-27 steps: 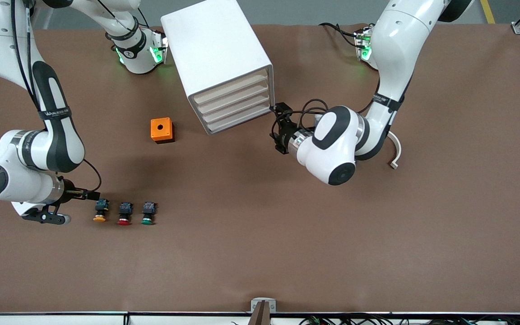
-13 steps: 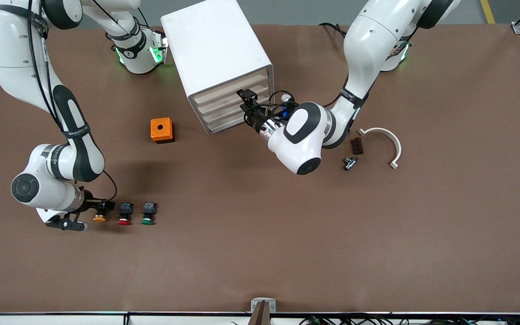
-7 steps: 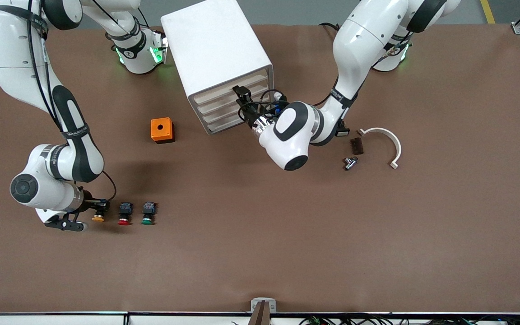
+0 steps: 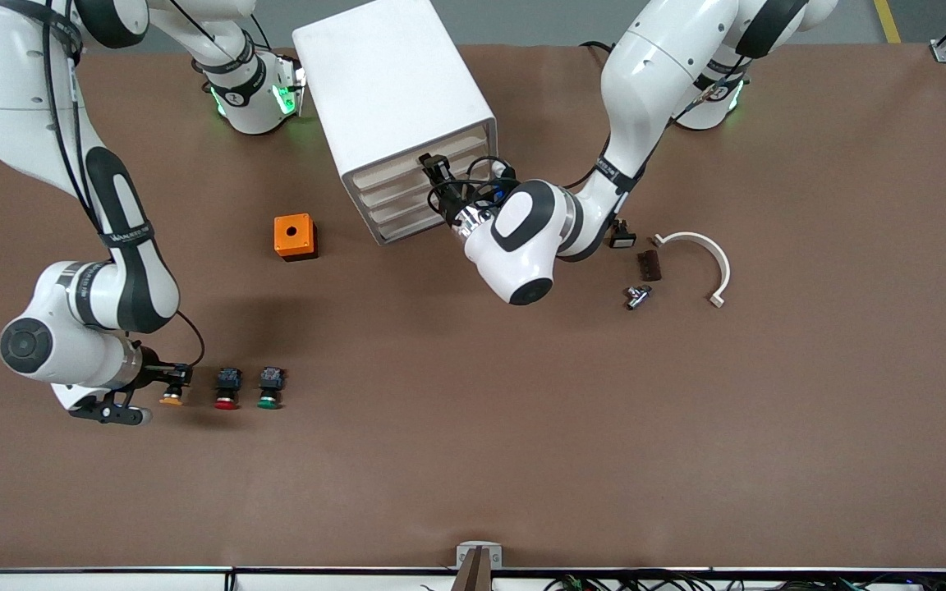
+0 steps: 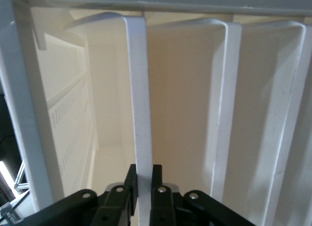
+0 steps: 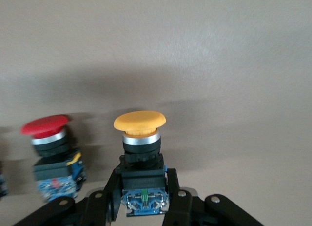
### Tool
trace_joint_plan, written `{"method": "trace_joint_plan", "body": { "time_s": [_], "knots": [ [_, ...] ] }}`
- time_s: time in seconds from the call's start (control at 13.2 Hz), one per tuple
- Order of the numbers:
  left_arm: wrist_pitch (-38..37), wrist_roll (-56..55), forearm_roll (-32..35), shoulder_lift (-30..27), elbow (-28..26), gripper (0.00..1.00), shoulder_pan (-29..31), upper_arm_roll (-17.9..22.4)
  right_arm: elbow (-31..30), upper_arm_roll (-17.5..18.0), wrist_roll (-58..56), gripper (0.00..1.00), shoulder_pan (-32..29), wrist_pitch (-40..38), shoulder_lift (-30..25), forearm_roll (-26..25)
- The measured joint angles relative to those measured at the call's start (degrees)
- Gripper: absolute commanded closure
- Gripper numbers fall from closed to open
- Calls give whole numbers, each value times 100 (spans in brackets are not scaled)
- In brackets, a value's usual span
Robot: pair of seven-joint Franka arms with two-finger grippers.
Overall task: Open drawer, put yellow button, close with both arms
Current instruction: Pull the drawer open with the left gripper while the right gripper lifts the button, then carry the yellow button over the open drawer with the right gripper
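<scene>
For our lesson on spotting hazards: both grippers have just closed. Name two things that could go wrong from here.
1. The left gripper pinches only the thin front lip of the uppermost white tray drawer; it may slip when pulling.
2. The right gripper holds the yellow-capped push-button low on its black body, beside the red-capped button; lifting could tilt it or knock that neighbour.

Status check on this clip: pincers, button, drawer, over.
Left pincer shut on top drawer front lip; drawer not yet pulled. Right pincer shut on yellow button, beside red button. Nothing blocking.

Matt brown table (image 4: 473, 460), glossy white arms (image 4: 654, 57)
</scene>
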Motion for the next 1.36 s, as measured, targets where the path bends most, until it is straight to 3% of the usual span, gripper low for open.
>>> {"method": "trace_joint_plan", "body": {
  "time_s": [0.38, 0.53, 0.68, 0.76, 0.83, 0.91, 1.21, 1.36],
  "knots": [
    [18, 22, 0, 2, 46, 99, 216, 50, 188, 19, 483, 100, 187, -1284, -955, 27],
    [60, 257, 0, 13, 114, 99, 766, 98, 286, 43, 1196, 100, 421, -1875, -1239, 40],
    [89, 499, -5, 55, 212, 91, 1265, 87, 400, 88, 2103, 100, 687, -2405, -1470, 289],
    [112, 548, -6, 78, 254, 77, 1321, 75, 444, 124, 2592, 100, 820, -2607, -1574, 533],
    [162, 555, -6, 97, 285, 24, 1300, 61, 461, 154, 3082, 99, 964, -2715, -1672, 737],
    [222, 596, -6, 110, 294, 1, 1269, 61, 469, 178, 3517, 98, 1132, -2771, -1753, 864],
    [256, 736, -4, 165, 304, 0, 1265, 97, 475, 204, 4778, 99, 1876, -2789, -1888, 1261],
    [253, 736, 39, 136, 408, 0, 1278, 318, 477, 206, 5534, 99, 2224, -2787, -1960, 1355]
  ]
}}
